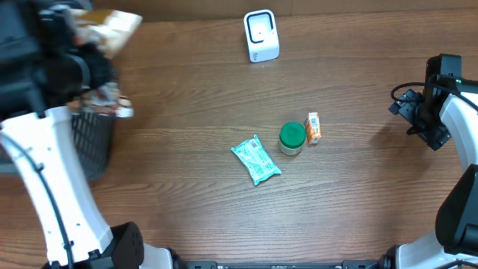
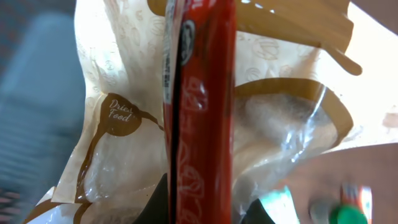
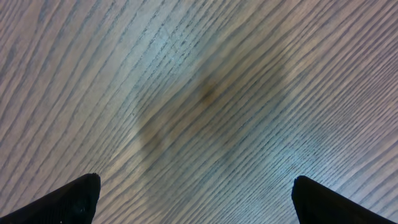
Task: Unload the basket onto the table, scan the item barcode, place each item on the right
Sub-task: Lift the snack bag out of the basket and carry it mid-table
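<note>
Left jaws pinch one pouch (image 2: 118, 118), right jaws spread; one packet (image 1: 256, 160), one jar (image 1: 292, 137), one carton (image 1: 313, 127) on the table (image 1: 187, 112).

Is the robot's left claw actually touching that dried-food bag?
Touching. The left wrist view shows the left gripper clamped shut on the red strip of the dried-food bag.

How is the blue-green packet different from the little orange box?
The teal plastic packet is bigger and flatter than the small orange carton. The packet lies alone and slanted; the carton sits right beside a green-lidded jar. Both rest on the wooden table.
</note>
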